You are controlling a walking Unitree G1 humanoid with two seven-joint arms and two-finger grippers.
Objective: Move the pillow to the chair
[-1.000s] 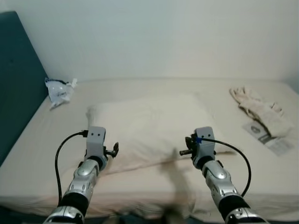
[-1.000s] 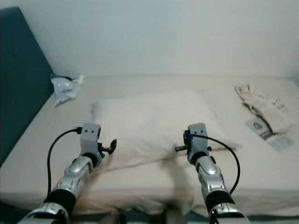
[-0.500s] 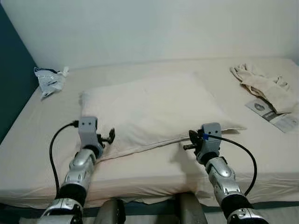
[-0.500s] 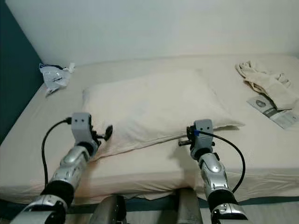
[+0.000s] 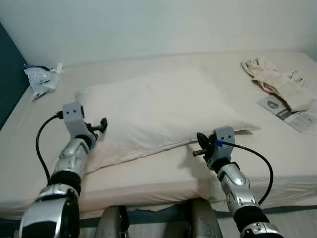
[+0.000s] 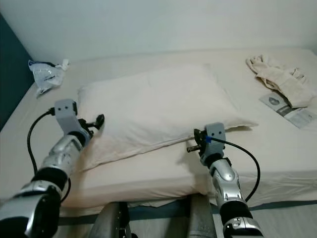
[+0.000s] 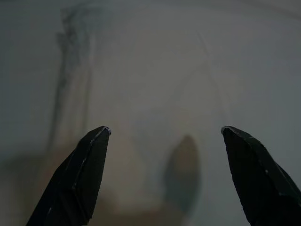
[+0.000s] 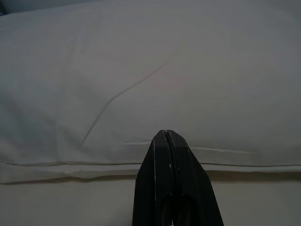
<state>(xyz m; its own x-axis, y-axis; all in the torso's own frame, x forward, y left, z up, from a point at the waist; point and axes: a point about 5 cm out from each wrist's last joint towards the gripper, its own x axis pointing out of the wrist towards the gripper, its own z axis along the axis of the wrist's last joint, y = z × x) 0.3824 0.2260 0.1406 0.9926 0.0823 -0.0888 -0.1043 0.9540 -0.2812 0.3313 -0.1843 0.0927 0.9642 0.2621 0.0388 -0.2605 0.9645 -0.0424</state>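
A large cream pillow (image 5: 158, 111) lies flat across the middle of the bed (image 5: 148, 181). My left gripper (image 5: 100, 125) hovers at the pillow's left end, and the left wrist view shows it open (image 7: 164, 128) with pale pillow fabric blurred just ahead of the fingers. My right gripper (image 5: 199, 147) sits at the pillow's near right edge. In the right wrist view it is shut (image 8: 164, 133) with nothing in it, pointing at the pillow's seam (image 8: 141, 165).
A crumpled plastic bag (image 5: 39, 80) lies at the bed's far left by the teal headboard (image 5: 7, 84). A beige cloth (image 5: 273, 82) and a printed leaflet (image 5: 291, 113) lie at the right. A white wall stands behind. My legs (image 5: 115, 224) meet the bed's front edge.
The camera has come closer to the bed and tilted down. My left arm has swung outward to the pillow's left end. The right gripper has come down at the near edge.
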